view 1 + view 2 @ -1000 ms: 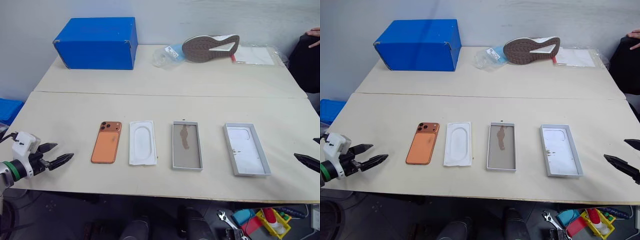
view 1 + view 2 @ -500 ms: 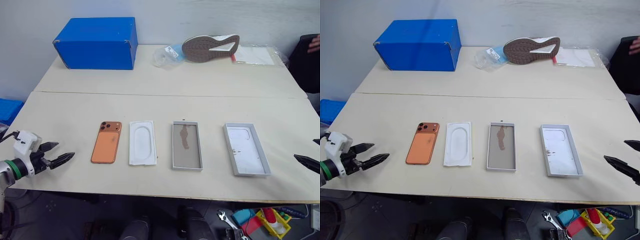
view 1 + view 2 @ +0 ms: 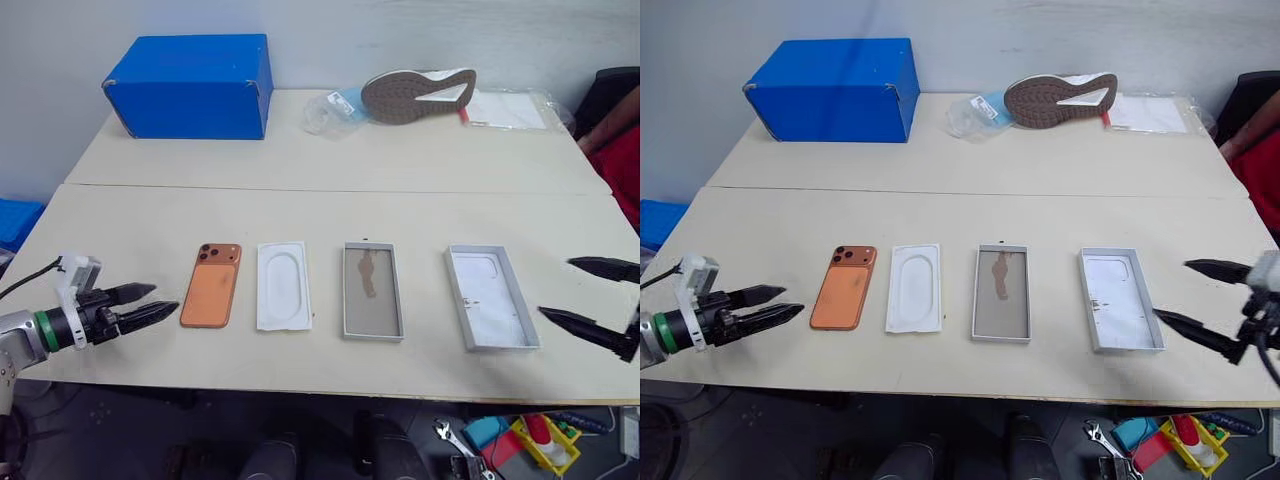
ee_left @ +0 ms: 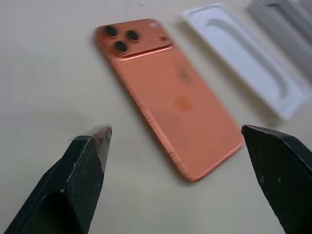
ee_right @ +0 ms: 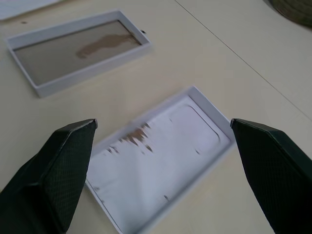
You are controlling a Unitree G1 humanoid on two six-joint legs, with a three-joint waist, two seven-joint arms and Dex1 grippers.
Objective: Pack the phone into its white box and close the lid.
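Phone [image 3: 211, 286] lies flat on the tabletop [image 3: 400, 165], back side up with its camera block toward the top of the frame, left of centre in my head view. To its right in a row I see a white insert [image 3: 284, 285] with an oval recess, then the white box [image 3: 373, 291] with its tan smudged floor, then the lid [image 3: 490, 311], inside up. All four sit apart from one another. My left claw [image 3: 150, 301] hovers at lower left with its tips near the phone's left edge, fingers spread wide and holding nothing. My right claw [image 3: 1192, 294] is at the right edge of the frame, just right of the lid, equally wide open and empty. At the top of the frame I see a blue box [image 3: 190, 86] and an upturned shoe [image 3: 418, 94].
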